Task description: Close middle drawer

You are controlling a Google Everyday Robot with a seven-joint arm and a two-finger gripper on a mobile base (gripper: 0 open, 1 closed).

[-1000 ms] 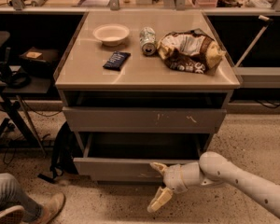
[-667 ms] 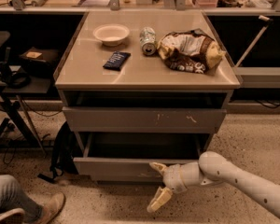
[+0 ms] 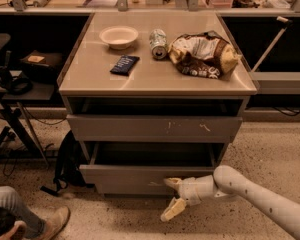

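The middle drawer (image 3: 140, 178) is the lower, wide grey-brown box drawer. It stands pulled out from the cabinet, with its dark inside showing above a plain front panel. The drawer above it (image 3: 155, 128), with pale scratch marks right of centre, also sticks out a little. My gripper (image 3: 173, 197) comes in from the lower right on a white arm (image 3: 250, 191). It is open, right in front of the middle drawer's front panel, right of centre. Its upper finger (image 3: 173, 182) is at the panel's lower edge. Its lower finger (image 3: 172, 210) hangs over the floor.
On the cabinet top (image 3: 155, 79) lie a white bowl (image 3: 118, 36), a can (image 3: 158, 43), a crumpled snack bag (image 3: 202, 54) and a dark packet (image 3: 124, 64). A black bag (image 3: 69, 163) sits left of the cabinet. A person's leg and shoe (image 3: 37, 223) are at bottom left.
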